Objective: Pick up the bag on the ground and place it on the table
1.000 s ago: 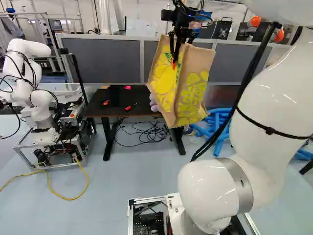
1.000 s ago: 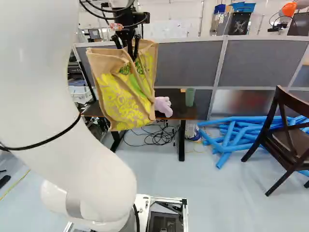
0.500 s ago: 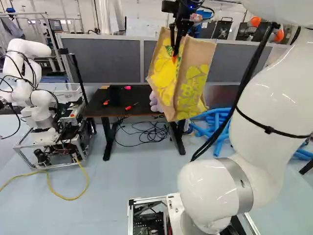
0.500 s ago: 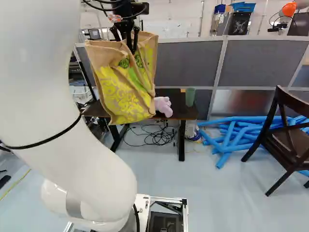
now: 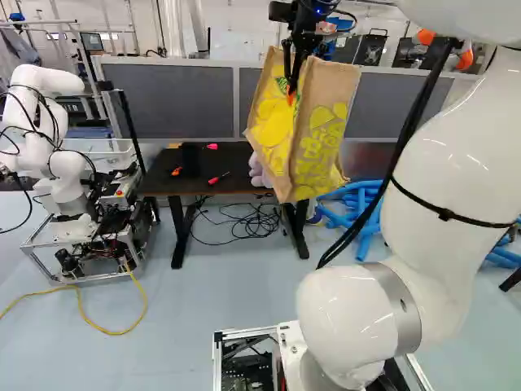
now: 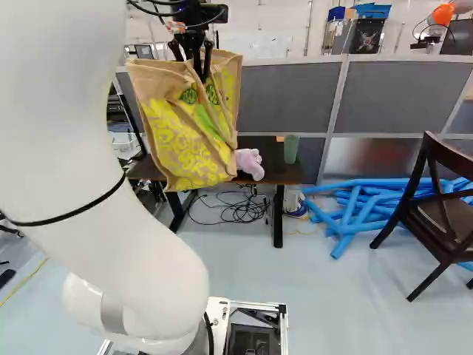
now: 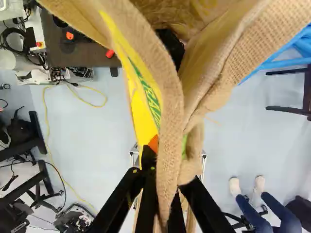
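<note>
My claw, pinching a yellow-printed burlap bag, bag hanging beneath it, dark table lower and farther ahead.

So we've got one tan woven bag with yellow print, one black gripper, and two white jointed arms, my own arm and another robot. On we go: one dark-topped table, one soft pink toy, one green cup, and three small bright objects, a pink one, an orange one and a red one! And over there, one dark wooden chair, plus several blue tubes, too tangled to count.
</note>
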Controlling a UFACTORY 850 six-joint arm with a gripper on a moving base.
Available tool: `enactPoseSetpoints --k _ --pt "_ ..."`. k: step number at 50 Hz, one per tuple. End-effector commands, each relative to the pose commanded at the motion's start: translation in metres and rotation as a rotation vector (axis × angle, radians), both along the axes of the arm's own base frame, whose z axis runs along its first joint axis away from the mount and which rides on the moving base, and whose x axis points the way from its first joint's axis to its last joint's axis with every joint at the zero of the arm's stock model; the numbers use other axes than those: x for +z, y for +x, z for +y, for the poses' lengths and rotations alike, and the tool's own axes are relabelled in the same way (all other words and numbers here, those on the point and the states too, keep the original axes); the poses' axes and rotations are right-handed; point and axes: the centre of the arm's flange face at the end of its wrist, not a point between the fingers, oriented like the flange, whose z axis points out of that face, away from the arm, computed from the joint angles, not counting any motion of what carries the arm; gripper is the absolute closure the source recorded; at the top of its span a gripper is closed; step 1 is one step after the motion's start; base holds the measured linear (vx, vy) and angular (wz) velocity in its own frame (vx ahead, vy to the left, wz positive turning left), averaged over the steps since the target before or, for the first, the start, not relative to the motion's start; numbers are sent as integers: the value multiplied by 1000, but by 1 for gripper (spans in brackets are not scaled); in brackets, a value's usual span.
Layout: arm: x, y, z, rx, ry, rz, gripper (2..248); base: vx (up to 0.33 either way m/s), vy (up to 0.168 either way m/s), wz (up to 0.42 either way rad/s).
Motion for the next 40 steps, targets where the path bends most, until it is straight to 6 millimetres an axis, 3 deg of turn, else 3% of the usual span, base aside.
enactPoseSetpoints --k 40 --pt "0 0 0 0 0 0 229 133 2 -4"
